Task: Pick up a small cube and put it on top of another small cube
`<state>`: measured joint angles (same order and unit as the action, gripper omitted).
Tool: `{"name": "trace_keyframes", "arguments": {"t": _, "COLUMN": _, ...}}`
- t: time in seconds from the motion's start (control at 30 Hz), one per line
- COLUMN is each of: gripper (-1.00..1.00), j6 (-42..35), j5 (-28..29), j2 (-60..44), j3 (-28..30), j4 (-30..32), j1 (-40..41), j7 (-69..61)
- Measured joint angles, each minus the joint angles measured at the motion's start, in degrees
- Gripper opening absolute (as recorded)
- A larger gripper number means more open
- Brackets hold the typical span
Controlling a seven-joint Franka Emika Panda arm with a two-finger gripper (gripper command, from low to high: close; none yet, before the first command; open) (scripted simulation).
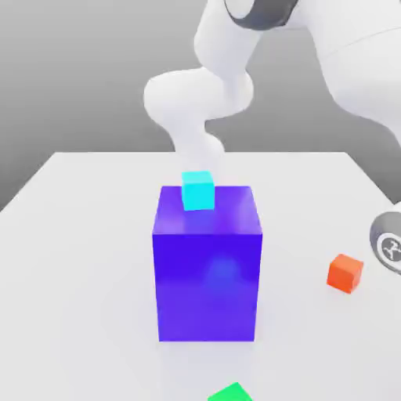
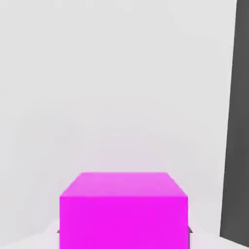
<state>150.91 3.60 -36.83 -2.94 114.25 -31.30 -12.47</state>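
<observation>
The grasp step looks just done. In the hand view a magenta cube (image 2: 123, 211) sits close under the camera, and the hand is closed narrow — on that cube, as best I can judge. In the exterior view the arm reaches down behind a large blue block (image 1: 207, 262) on the white bench (image 1: 70, 258); a cyan cube (image 1: 198, 190) sits on top of the block, an orange cube (image 1: 345, 272) lies well apart. Next: lift clear, then carry over a target cube — alignment matters.
</observation>
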Motion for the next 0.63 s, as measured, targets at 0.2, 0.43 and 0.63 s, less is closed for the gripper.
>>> {"name": "trace_keyframes", "arguments": {"t": 0.2, "gripper": -1.00, "j6": -5.41, "j5": -2.26, "j2": 10.37, "j3": 2.22, "j4": 4.86, "j1": 3.59, "j7": 0.23}}
{"name": "trace_keyframes", "arguments": {"t": 0.43, "gripper": -1.00, "j6": -4.01, "j5": -7.29, "j2": 18.25, "j3": 9.88, "j4": 14.38, "j1": 13.05, "j7": 1.97}}
{"name": "trace_keyframes", "arguments": {"t": 0.63, "gripper": 1.00, "j6": 1.15, "j5": -10.36, "j2": 14.28, "j3": 11.07, "j4": 15.73, "j1": 16.89, "j7": 1.15}}
